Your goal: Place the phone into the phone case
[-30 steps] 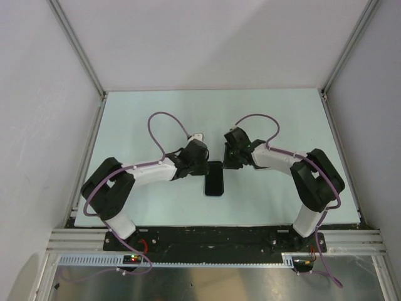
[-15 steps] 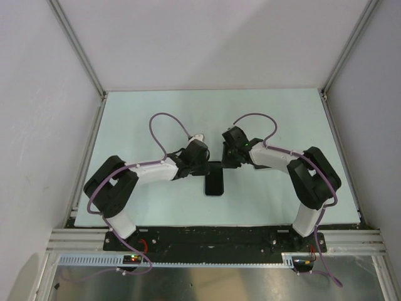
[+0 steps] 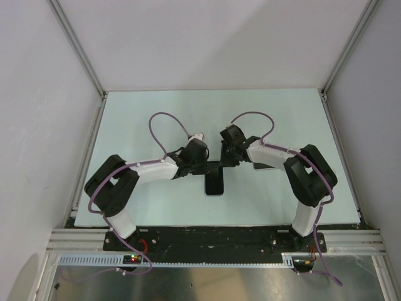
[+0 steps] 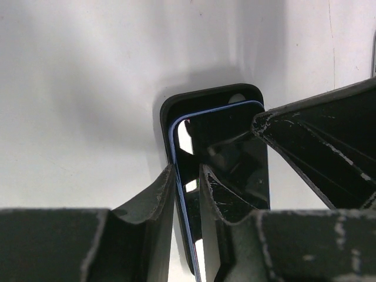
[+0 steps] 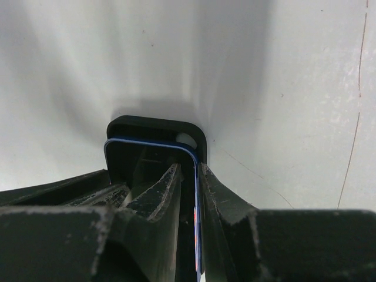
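Observation:
A black phone (image 3: 215, 180) with a blue rim lies on the pale table, its far end over a black phone case (image 4: 176, 106). In the left wrist view the phone (image 4: 235, 147) sits inside the case's far corner, slightly raised. My left gripper (image 4: 187, 179) is closing across the phone's left edge. My right gripper (image 5: 189, 176) is shut across the phone's (image 5: 147, 155) right edge, with the case (image 5: 155, 126) beyond it. In the top view both grippers, left (image 3: 203, 165) and right (image 3: 224, 160), meet at the phone's far end.
The right gripper's finger (image 4: 317, 147) crosses the left wrist view, and the left gripper's finger (image 5: 59, 188) shows in the right wrist view. Purple cables (image 3: 166, 125) loop above both arms. White walls and metal rails (image 3: 94, 125) bound the table.
My right gripper has shifted a little left, closer over the phone's far end. My left gripper has edged slightly right. The phone has stayed in about the same place.

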`<state>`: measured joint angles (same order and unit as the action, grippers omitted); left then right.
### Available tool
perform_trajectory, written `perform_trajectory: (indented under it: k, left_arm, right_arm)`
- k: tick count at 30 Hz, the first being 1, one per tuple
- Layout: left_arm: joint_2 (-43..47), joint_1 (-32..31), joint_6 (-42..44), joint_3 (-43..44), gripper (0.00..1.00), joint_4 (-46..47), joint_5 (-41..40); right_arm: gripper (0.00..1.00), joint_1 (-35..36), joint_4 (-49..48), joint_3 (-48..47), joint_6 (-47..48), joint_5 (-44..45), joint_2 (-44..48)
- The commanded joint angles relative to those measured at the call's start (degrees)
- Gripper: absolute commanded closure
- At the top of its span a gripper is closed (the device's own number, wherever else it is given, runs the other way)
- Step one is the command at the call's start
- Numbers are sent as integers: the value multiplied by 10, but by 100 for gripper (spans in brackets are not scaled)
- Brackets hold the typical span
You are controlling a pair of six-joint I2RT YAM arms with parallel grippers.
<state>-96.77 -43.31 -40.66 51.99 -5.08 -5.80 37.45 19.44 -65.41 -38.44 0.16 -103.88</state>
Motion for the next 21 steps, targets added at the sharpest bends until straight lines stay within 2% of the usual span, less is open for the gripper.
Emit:
perform_trajectory:
  k: [1,11,21]
  left_arm:
    - [-2,5,-8,7,74,12,0]
    - [-17,10,-3,10,75,14,5]
    - [-62,11,-5,33,92,21,9]
  right_arm:
    - [77,9,-13,-25,7,5,-26]
    - [78,18,1,-54,9,18,-47]
    - [78,20,13,-58,10,31,-38]
